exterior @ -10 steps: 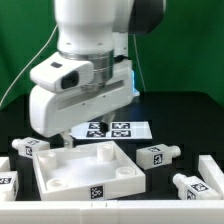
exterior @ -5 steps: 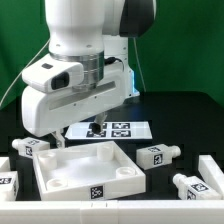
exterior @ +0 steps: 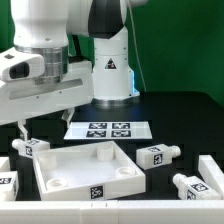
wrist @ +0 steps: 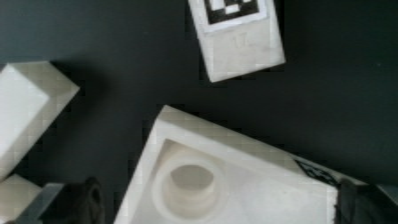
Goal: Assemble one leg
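Just beside the leg (exterior: pixel 35 146) lies the rimmed tabletop (exterior: pixel 65 184).

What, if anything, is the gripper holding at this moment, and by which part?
Nothing is held. The gripper hangs empty above the tabletop's left corner, beside the nearest leg, which lies ungripped.

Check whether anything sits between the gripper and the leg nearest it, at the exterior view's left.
Nothing visible does. The gripper hangs above and to the side of the leg, with only open air between them. The tabletop lies beside that leg, toward the exterior view's right, with its left corner under the gripper.
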You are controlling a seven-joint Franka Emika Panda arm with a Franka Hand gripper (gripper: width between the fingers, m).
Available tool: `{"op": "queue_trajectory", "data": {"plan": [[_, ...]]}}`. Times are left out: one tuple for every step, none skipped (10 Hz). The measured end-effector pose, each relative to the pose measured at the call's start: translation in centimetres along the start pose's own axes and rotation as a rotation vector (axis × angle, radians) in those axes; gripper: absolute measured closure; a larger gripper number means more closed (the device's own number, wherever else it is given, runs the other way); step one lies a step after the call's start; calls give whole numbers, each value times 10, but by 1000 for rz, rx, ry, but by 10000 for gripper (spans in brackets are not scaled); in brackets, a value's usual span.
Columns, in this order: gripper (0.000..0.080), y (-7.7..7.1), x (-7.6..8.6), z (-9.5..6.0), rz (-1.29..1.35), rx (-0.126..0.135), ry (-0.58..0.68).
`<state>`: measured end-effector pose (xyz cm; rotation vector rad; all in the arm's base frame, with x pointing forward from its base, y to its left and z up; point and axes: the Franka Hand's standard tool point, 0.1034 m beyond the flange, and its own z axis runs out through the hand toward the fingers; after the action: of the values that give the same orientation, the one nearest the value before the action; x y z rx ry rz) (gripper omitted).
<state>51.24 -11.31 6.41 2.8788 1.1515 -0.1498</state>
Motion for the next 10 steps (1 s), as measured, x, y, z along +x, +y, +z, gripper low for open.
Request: {"op": "queue_trajectory", "data": {"plan": [[150, -4, 3, 1, 3, 7, -8], [150, -11, 6, 2, 19, 31, -65], [150, -16, 12, 2, 12, 47, -118], [150, -17, 14, 3, 15, 52, -163], [150, -12, 10, 4, 24, 32, -203], [150, -3, 4, 3, 46, -25, -228], [150, 0, -2, 3, 28, -51, -266], [150, 1, -6, 1, 21, -48, -304], [150, -3, -15, -4, 29, -4, -390], [150, -5, -11, -3, 32, 8, -435]]}}
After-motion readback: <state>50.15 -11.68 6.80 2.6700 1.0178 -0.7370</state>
